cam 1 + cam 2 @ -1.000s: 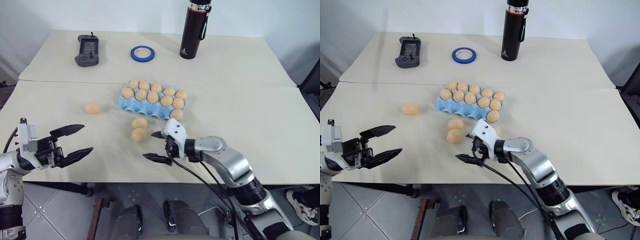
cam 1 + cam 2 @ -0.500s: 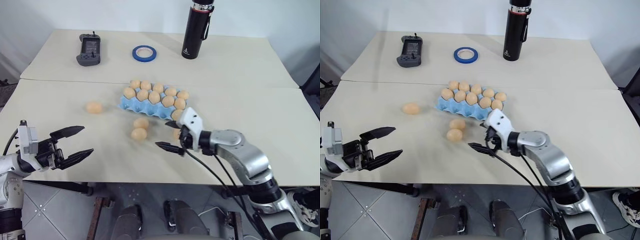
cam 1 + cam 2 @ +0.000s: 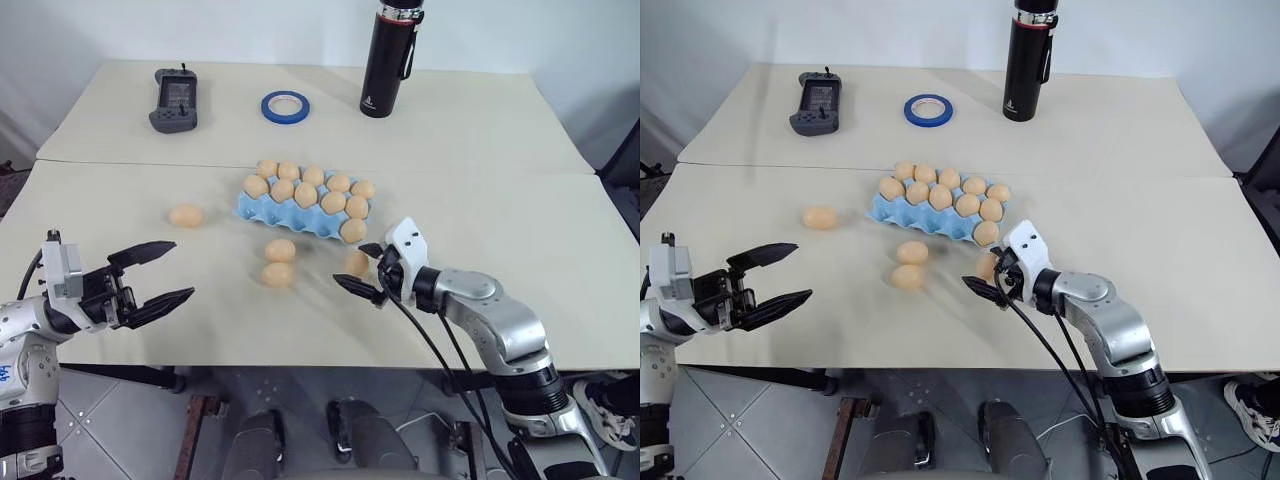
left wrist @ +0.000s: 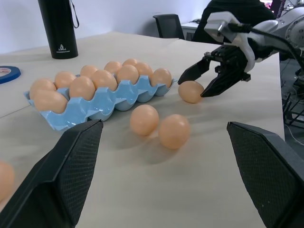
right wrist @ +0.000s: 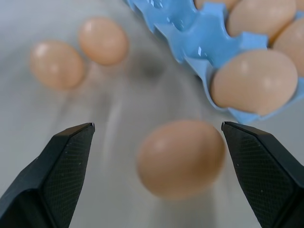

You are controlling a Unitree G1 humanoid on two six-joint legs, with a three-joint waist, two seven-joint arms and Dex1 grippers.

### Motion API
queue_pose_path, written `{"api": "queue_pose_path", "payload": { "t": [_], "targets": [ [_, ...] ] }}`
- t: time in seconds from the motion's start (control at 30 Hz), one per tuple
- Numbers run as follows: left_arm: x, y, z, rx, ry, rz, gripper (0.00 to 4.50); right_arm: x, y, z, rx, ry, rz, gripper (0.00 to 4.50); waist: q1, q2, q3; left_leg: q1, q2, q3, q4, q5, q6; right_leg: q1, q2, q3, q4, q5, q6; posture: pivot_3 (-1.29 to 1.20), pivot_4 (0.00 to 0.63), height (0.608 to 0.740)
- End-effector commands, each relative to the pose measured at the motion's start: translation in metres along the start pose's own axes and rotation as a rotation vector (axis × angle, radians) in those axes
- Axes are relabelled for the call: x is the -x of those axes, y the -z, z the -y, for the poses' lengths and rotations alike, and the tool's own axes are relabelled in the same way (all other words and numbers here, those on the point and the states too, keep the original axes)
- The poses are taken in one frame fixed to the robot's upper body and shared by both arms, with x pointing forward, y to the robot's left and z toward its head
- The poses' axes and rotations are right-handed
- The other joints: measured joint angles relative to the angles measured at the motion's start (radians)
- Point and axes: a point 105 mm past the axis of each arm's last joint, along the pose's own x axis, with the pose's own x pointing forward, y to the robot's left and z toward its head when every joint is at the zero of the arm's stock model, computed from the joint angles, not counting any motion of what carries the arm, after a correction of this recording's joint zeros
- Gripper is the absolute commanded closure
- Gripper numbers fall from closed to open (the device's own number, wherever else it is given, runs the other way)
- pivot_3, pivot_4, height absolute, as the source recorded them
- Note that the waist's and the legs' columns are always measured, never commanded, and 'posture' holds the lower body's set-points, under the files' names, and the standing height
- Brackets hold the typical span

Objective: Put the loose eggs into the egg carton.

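Eggs: nearest loose egg (image 3: 356, 263) fragile, smooth, rolls; grip gently across middle. Right gripper (image 3: 366, 270) wide open, empty, straddling it; left gripper (image 3: 155, 275) open, empty.

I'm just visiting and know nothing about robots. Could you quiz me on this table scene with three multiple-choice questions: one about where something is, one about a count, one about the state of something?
1. Where is the black bottle?
A. at the far side of the table, beyond the egg carton
B. inside the carton
C. beside the left gripper

2. How many loose eggs lie outside the carton?
A. one
B. four
C. seven

3. How does the right gripper stand?
A. shut on an egg
B. shut and empty
C. open, with an egg between its fingers

Answers: 1 A, it stands near the back edge by the blue tape roll. 2 B, one at the left, two in the middle, one at the right gripper. 3 C, its fingers are spread around that egg, not closed.
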Motion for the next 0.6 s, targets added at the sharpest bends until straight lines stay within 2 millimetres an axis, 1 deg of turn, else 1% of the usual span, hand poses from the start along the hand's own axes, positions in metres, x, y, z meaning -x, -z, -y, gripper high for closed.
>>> {"api": "queue_pose_path", "payload": {
  "t": [0.03, 0.17, 0.27, 0.4, 0.47, 0.5, 0.57, 0.6],
  "targets": [
    [0.002, -0.006, 0.000, -0.035, -0.001, 0.013, 0.05, -0.004, -0.001, 0.001, 0.012, 0.022, 0.025, 0.00, 0.001, 0.000, 0.000, 0.000, 0.000, 0.000, 0.000, 0.000, 0.000, 0.000, 0.000, 0.000, 0.000, 0.000, 0.000, 0.00, 0.150, 0.740],
    [0.004, -0.006, 0.001, -0.038, -0.007, 0.012, 0.05, -0.008, 0.005, -0.001, 0.009, 0.011, 0.005, 0.00, 0.002, 0.000, 0.000, 0.000, 0.000, 0.000, 0.000, 0.000, 0.000, 0.000, 0.000, 0.000, 0.000, 0.000, 0.000, 0.00, 0.150, 0.740],
    [0.004, -0.006, 0.001, -0.041, -0.014, 0.013, 0.00, -0.008, 0.007, 0.000, 0.002, 0.017, 0.006, 0.61, 0.001, 0.000, 0.000, 0.000, 0.000, 0.000, 0.000, 0.000, 0.000, 0.000, 0.000, 0.000, 0.000, 0.000, 0.000, 0.00, 0.150, 0.740],
    [0.005, -0.005, 0.002, -0.042, -0.018, 0.014, 0.00, -0.004, 0.002, 0.000, 0.005, 0.022, 0.026, 2.00, 0.001, 0.000, 0.000, 0.000, 0.000, 0.000, 0.000, 0.000, 0.000, 0.000, 0.000, 0.000, 0.000, 0.000, 0.000, 0.00, 0.150, 0.740],
    [0.005, -0.005, 0.002, -0.042, -0.020, 0.014, 0.00, 0.003, -0.010, -0.002, 0.015, 0.014, 0.052, 2.65, 0.001, 0.000, 0.000, 0.000, 0.000, 0.000, 0.000, 0.000, 0.000, 0.000, 0.000, 0.000, 0.000, 0.000, 0.000, 0.00, 0.150, 0.740],
    [0.005, -0.005, 0.002, -0.041, -0.021, 0.015, 0.00, 0.005, -0.017, -0.002, 0.019, 0.010, 0.065, 2.77, 0.001, 0.000, 0.000, 0.000, 0.000, 0.000, 0.000, 0.000, 0.000, 0.000, 0.000, 0.000, 0.000, 0.000, 0.000, 0.00, 0.150, 0.740],
    [0.005, -0.005, 0.001, -0.041, -0.023, 0.017, 0.00, 0.008, -0.023, -0.003, 0.021, 0.006, 0.076, 2.87, 0.001, 0.000, 0.000, 0.000, 0.000, 0.000, 0.000, 0.000, 0.000, 0.000, 0.000, 0.000, 0.000, 0.000, 0.000, 0.00, 0.150, 0.740],
    [0.005, -0.005, 0.001, -0.040, -0.021, 0.018, 0.00, 0.009, -0.039, -0.003, 0.027, 0.005, 0.111, 2.87, 0.001, 0.000, 0.000, 0.000, 0.000, 0.000, 0.000, 0.000, 0.000, 0.000, 0.000, 0.000, 0.000, 0.000, 0.000, 0.00, 0.150, 0.740]
  ]
}}
